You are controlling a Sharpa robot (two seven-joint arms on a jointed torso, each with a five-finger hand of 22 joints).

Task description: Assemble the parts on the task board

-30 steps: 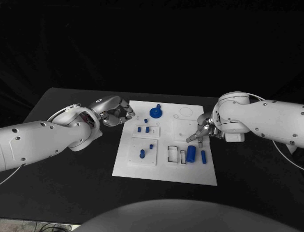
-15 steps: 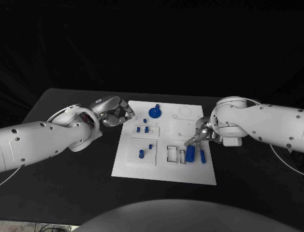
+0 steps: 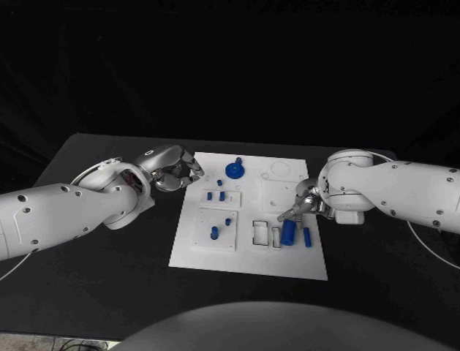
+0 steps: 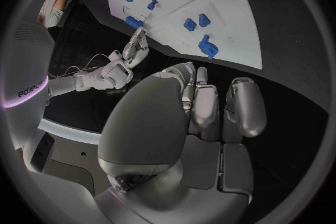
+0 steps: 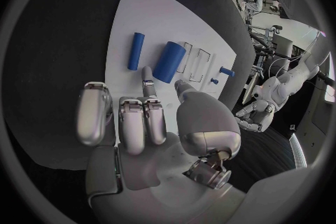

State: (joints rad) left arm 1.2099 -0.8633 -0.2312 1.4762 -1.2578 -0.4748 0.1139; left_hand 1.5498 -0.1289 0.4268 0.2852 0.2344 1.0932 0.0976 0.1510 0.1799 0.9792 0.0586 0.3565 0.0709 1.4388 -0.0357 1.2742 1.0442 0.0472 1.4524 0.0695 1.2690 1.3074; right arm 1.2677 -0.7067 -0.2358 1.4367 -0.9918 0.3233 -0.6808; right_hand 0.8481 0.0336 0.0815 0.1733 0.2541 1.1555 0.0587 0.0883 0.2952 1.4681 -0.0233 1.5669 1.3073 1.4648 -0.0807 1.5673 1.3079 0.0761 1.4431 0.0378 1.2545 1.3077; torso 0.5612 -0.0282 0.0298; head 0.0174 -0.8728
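You see the right hand (image 3: 299, 205) with fingers apart, holding nothing, above the thick blue cylinder (image 3: 289, 232); the left hand (image 3: 174, 170), fingers curled together and empty, is at 9 o'clock of the task board (image 3: 253, 259).

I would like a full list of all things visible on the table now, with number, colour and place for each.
table: one, black, under everything.
task board: one, white, middle of the table.
large cylinder: one, blue, near right part of the board.
thin cylinder: one, blue, right of the large cylinder.
knob part: one, blue, far part of the board.
small parts: several, blue, left half of the board.
left robot hand: one, silver, fingers curled, at the board's far left corner.
right robot hand: one, silver, over the board's right side, by the large cylinder.
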